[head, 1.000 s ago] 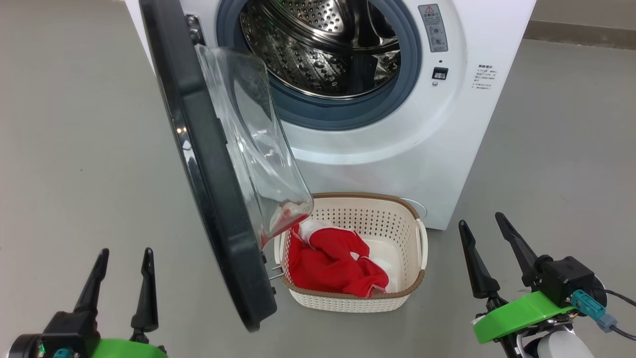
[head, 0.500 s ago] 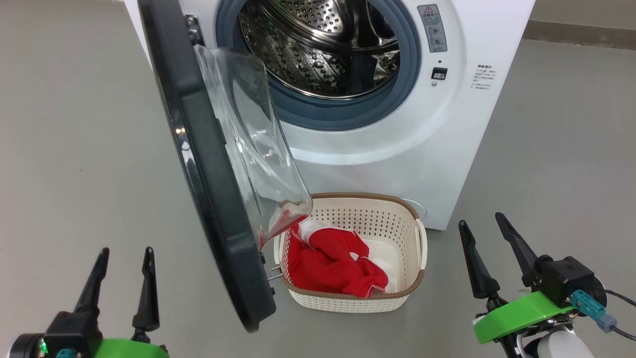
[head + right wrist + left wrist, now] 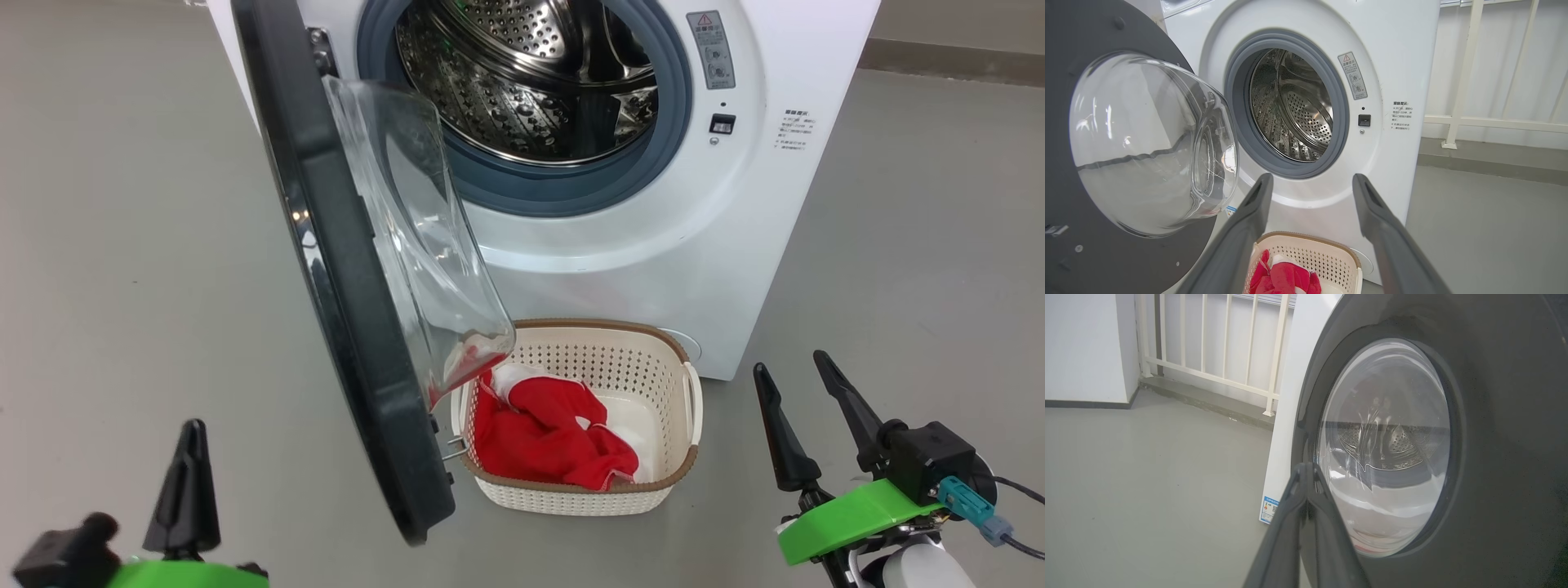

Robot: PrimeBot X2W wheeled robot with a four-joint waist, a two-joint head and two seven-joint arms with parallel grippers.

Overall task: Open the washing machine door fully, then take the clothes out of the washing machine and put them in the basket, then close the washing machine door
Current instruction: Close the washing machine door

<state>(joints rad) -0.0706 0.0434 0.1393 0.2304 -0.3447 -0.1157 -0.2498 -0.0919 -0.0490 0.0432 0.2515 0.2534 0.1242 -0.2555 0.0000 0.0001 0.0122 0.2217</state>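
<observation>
The white washing machine [image 3: 702, 245] stands ahead, its steel drum [image 3: 531, 73] bare. The washing machine door [image 3: 343, 310], black-rimmed with a bulging glass bowl, hangs open toward me, edge-on in the head view. The red and white clothes [image 3: 543, 433] lie in the cream basket [image 3: 678, 359] on the floor in front of the machine. My left gripper [image 3: 192, 433] is shut and holds nothing, low at the left, on the outer side of the door [image 3: 1494, 416]. At the lower right my right gripper [image 3: 790, 367] stands open, apart from the basket [image 3: 1327, 253] and the clothes [image 3: 1284, 277].
Grey floor [image 3: 122, 245] spreads on both sides of the machine. A white railing [image 3: 1474, 81] on a low kerb runs behind it, and a white wall [image 3: 1081, 343] stands at the far left in the left wrist view.
My left gripper's fingers have closed together; they stood apart in the earlier frames. The right gripper, door, basket and clothes have not moved.
</observation>
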